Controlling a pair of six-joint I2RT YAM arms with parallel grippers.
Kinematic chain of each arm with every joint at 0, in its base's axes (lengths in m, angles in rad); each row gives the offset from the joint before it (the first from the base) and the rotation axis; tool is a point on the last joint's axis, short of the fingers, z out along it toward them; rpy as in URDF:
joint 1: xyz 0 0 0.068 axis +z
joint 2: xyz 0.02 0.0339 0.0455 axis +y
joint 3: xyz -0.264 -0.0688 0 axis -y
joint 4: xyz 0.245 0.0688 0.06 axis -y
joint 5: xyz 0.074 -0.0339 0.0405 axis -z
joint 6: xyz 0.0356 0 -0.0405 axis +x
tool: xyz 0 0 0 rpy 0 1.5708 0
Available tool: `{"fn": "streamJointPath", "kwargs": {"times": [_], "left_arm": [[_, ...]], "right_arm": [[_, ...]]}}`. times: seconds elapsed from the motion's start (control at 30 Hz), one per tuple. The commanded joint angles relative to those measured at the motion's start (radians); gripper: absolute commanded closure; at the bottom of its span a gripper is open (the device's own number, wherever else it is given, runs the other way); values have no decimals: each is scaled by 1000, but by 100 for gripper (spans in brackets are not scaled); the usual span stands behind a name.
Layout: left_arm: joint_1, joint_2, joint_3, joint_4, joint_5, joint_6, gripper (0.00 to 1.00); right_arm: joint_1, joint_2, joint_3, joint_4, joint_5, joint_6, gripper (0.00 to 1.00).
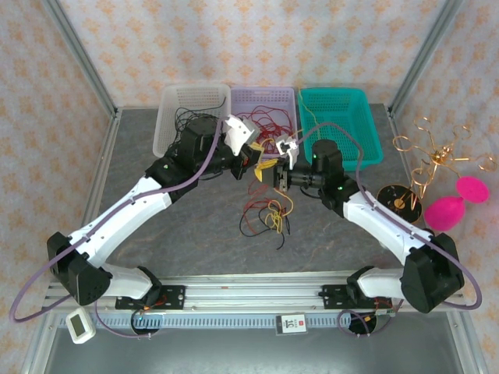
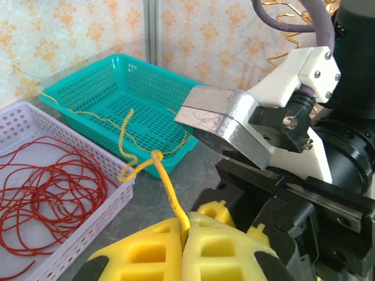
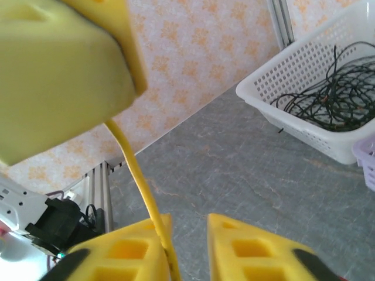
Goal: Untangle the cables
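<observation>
Currently held on the grey table [image 1: 195,234], listed in turn.

1. Knot of cables [image 1: 267,214]: thin red, yellow and black strands in a loose tangle. It lies flat on the table between the two arms, on the near side of both grippers and near them.

2. Yellow cable [image 2: 170,193]: a single strand, raised off the table. One end is pinched in the left gripper. From there it rises to a small kink at the rim of the teal basket [image 2: 99,88] and ends in a short free tail in the air. In the right wrist view the same strand drops from a left finger and runs down the inner edge of one right finger.

3. Left gripper [image 2: 183,225]: yellow foam fingers pressed together, clamped on the yellow cable. It sits above the table in front of the purple basket [image 2: 111,205].

4. Right gripper [image 3: 187,234]: fingers narrowly parted, bare table visible in the gap. The cable touches one finger and is not clamped. It faces the left gripper, close beside it.

5. Red cables [image 2: 53,187]: loose coils inside the purple basket, the middle one of three at the far edge.

6. Black cables [image 3: 334,99]: a coiled heap inside the white basket [image 3: 293,111], far left.
</observation>
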Motion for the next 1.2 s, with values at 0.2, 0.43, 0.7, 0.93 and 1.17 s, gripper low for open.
{"fn": "streamJointPath", "kwargs": {"times": [0.2,0.43,0.7,0.93,1.17], "left_arm": [[4,-94,-116,81,-113,-90,29],[4,-205,-417,355,176,-49,19],[8,-82,-438,478,93,52,18],[9,12,-441,576,167,99,22],[8,60,-448,626,71,68,100]], "right_arm": [[-19,-50,20,35,190,86,100],[-23,-80,34,96,183,194,100],[-23,-116,26,105,137,246,100],[-23,-135,11,118,118,272,100],[-23,-143,55,37,220,221,100]]}}
